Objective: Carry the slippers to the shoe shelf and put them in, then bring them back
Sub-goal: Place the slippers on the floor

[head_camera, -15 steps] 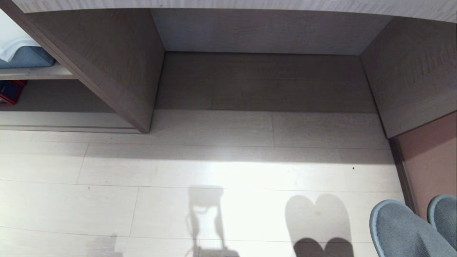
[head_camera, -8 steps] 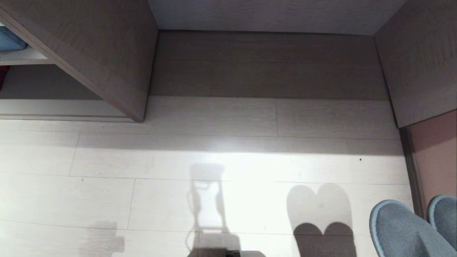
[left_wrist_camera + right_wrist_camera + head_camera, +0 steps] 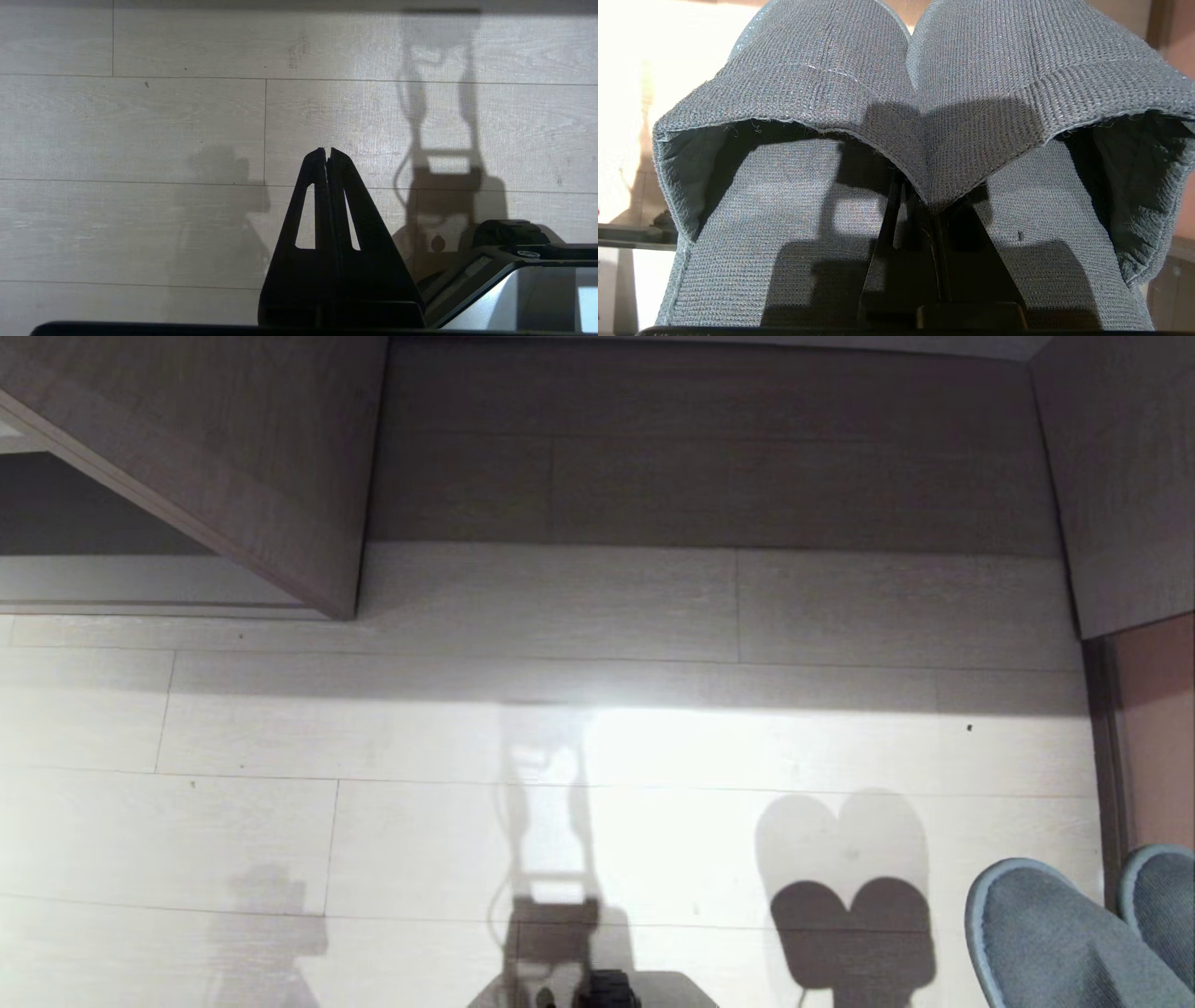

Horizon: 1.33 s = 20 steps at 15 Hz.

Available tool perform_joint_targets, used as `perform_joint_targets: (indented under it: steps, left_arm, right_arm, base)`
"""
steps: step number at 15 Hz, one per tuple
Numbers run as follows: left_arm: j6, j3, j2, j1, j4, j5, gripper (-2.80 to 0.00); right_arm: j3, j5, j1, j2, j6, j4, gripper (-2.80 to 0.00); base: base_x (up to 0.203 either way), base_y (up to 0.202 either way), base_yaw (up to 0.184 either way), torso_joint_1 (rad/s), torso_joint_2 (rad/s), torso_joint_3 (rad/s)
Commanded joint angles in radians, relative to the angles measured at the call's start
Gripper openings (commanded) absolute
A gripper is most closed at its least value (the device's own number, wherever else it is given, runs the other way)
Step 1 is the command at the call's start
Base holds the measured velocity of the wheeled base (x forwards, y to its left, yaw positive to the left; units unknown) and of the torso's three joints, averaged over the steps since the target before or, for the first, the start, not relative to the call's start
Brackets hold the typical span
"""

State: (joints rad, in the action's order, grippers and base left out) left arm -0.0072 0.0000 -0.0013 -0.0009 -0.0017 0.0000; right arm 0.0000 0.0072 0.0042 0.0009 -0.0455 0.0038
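Note:
The two grey-blue slippers (image 3: pixel 831 60) hang side by side, toes forward, over the pale floor. My right gripper (image 3: pixel 928 207) is shut on their inner edges where they meet, its tips tucked under the cloth. In the head view the slippers (image 3: pixel 1046 943) show at the lower right corner; the gripper itself is out of frame there. The shoe shelf (image 3: pixel 709 448) is the wide wood-grain cubby ahead, and nothing lies in the part I can see. My left gripper (image 3: pixel 327 151) is shut on nothing and points over the floorboards.
A slanting side panel (image 3: pixel 233 457) bounds the cubby on the left, with a lower open shelf (image 3: pixel 93 579) beyond it. Another panel (image 3: pixel 1120 476) and a pinkish wall (image 3: pixel 1158 737) close the right. My base (image 3: pixel 607 989) shows at the bottom edge.
The whole head view has tipped downward: the cubby has slid up the picture and my base has come into view. The slippers keep their place at the lower right.

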Motion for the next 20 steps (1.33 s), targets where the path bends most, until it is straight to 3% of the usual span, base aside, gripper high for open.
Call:
perform_joint_targets:
  steps: [1,20]
  left_arm:
    - [-0.001,0.0,0.001,0.0,0.0,0.0,-2.8]
    - [-0.001,0.0,0.001,0.0,0.0,0.0,-2.8]
  right_arm:
    - [0.0,0.0,0.0,0.001,0.0,0.001,-2.8]
    - [0.0,0.0,0.0,0.001,0.003,0.001,-2.8]
  base:
    - [0.0,0.0,0.0,-0.007,0.0,-0.203]
    - [0.0,0.0,0.0,0.002,0.0,-0.197]
